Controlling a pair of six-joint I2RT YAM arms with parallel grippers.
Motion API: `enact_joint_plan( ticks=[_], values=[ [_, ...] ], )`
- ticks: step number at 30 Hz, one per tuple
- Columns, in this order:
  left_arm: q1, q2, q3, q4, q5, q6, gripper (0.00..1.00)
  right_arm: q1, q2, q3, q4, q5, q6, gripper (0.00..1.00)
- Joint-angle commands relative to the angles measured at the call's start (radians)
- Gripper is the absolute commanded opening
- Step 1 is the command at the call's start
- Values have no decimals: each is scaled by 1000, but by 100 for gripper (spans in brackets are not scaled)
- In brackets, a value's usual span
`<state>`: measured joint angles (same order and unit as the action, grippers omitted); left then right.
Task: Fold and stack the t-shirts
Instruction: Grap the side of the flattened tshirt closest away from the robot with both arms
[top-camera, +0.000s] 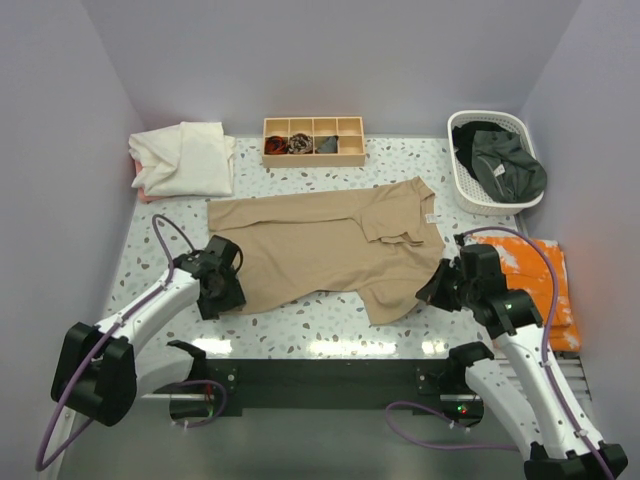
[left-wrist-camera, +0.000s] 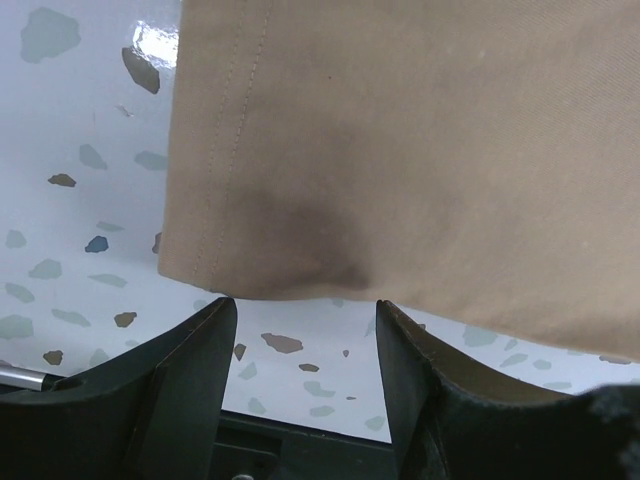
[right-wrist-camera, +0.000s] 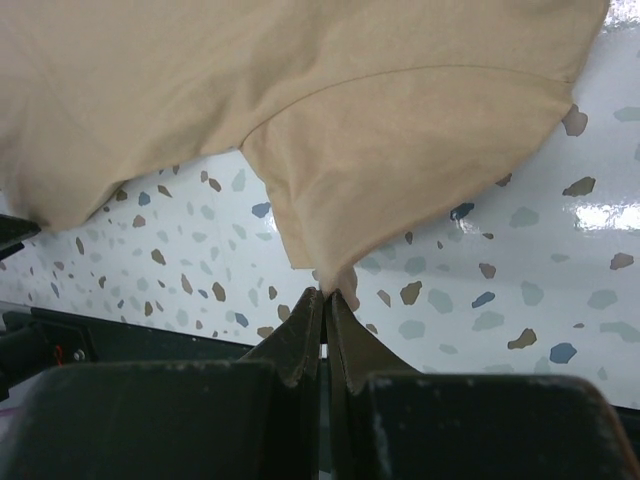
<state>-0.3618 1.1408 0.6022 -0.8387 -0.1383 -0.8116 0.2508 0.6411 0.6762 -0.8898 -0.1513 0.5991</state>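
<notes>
A tan-beige t-shirt (top-camera: 330, 245) lies spread across the middle of the speckled table. My left gripper (top-camera: 222, 285) is open at the shirt's near-left hem corner; in the left wrist view the hem (left-wrist-camera: 290, 270) lies just beyond my spread fingers (left-wrist-camera: 195, 360), not between them. My right gripper (top-camera: 436, 288) is shut on the shirt's near-right corner; the right wrist view shows the cloth tip (right-wrist-camera: 335, 270) pinched between the closed fingers. A folded cream-white shirt (top-camera: 185, 157) lies at the back left. Dark green and black shirts (top-camera: 503, 163) fill a white basket.
A wooden divided tray (top-camera: 313, 140) with small dark items stands at the back centre. The white basket (top-camera: 470, 190) is at the back right. An orange and white packet (top-camera: 530, 280) lies at the right, beside my right arm.
</notes>
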Motion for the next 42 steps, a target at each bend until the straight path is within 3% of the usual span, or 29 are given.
enact_joint_plan(
  ticks=[1,11,15,19,21,32,42],
  values=[
    [-6,-9,11,-2,-70,-60,63,4,-6,45,26,-27,-28,0],
    [-25,20,-10,32,-90,-119,59,2,6,56,11,-21,-44,0],
    [-31,13,-13,39,-101,-130,21,2,6,63,8,-19,-42,0],
    [-34,13,-18,39,-109,-143,15,2,6,68,2,-17,-45,0],
    [-35,11,-15,36,-112,-146,1,2,5,69,-3,-14,-47,0],
    [-39,-105,128,-127,-130,-144,0,2,-27,172,-102,87,-24,0],
    [-37,-79,169,-155,-138,-92,0,2,-75,224,-147,148,42,0]
  ],
)
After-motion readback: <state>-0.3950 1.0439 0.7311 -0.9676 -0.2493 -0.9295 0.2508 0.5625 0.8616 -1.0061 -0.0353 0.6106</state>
